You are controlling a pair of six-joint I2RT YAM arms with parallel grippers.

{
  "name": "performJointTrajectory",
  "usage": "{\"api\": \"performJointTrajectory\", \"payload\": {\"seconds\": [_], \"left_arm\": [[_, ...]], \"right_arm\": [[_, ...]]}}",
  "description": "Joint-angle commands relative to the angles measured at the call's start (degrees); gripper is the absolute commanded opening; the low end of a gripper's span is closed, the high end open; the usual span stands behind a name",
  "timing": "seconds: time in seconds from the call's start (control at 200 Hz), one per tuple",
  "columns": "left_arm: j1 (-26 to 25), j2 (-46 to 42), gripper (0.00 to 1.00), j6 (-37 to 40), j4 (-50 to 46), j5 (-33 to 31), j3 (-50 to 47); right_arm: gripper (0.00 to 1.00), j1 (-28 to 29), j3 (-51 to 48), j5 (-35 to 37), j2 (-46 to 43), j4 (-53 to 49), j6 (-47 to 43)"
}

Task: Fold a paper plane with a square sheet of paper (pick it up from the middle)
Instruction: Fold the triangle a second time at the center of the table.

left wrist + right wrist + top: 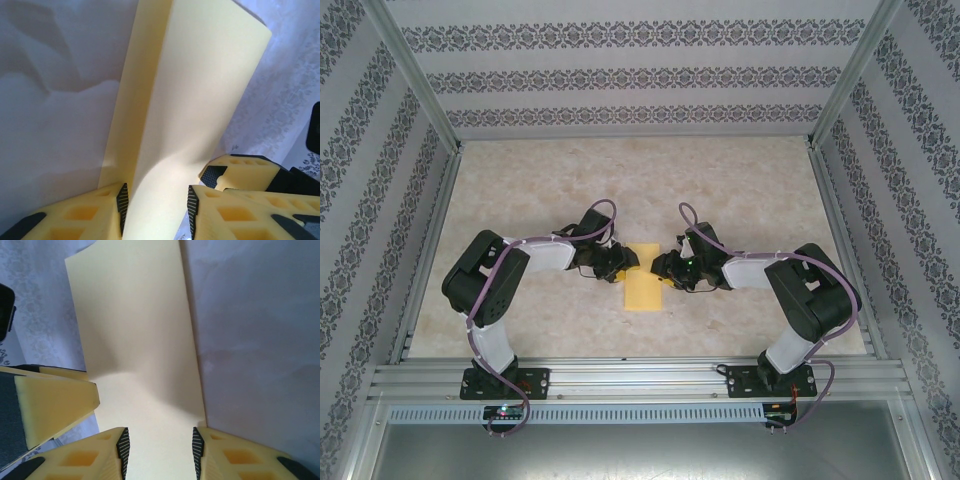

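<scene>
The yellow sheet of paper point(643, 278) lies in the middle of the tabletop point(740, 180). From above it shows as a narrow strip, so it looks folded once along its length, and one long flap stands up off the layer beneath. The left hand point(156, 202) sits just left of the sheet and the right hand point(158, 446) just right of it. Each has its fingers partly spread with the paper running between them, apparently not pinched. The nose and wing folds seem still to come.
</scene>
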Motion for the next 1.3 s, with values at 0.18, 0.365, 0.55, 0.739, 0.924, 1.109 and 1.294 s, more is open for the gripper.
{"api": "performJointTrajectory", "payload": {"seconds": [0.18, 0.365, 0.55, 0.739, 0.924, 1.109, 1.294], "left_arm": [[0.8, -1.2, 0.33, -1.2, 4.7, 2.2, 0.1], [0.8, -1.4, 0.26, 1.2, 1.5, 1.5, 1.5], [1.0, -1.4, 0.15, 5.2, -3.4, 0.5, 4.3], [2.0, -0.6, 0.09, 10.7, -10.1, -0.4, 7.9], [3.0, 0.9, 0.08, 15.6, -14.9, 1.3, 11.0], [3.0, 1.8, 0.08, 18.3, -16.9, 4.1, 13.1], [2.5, 1.9, 0.06, 21.2, -21.7, 5.0, 16.7]], "right_arm": [[0.43, 0.8, -2.1, 1.4, 1.4, 2.7, 1.0], [0.45, 0.8, -3.5, 2.7, -1.6, 4.2, 0.8], [0.53, 0.3, -5.3, 5.9, -8.4, 1.5, -0.8], [0.6, 0.7, -7.1, 12.4, -19.3, -4.8, -4.7], [0.59, 4.2, -8.4, 20.6, -28.3, -6.8, -11.1], [0.6, 10.8, -10.8, 31.4, -34.1, -7.0, -17.6], [0.62, 10.2, -11.3, 34.7, -34.7, -12.4, -14.0]]}}
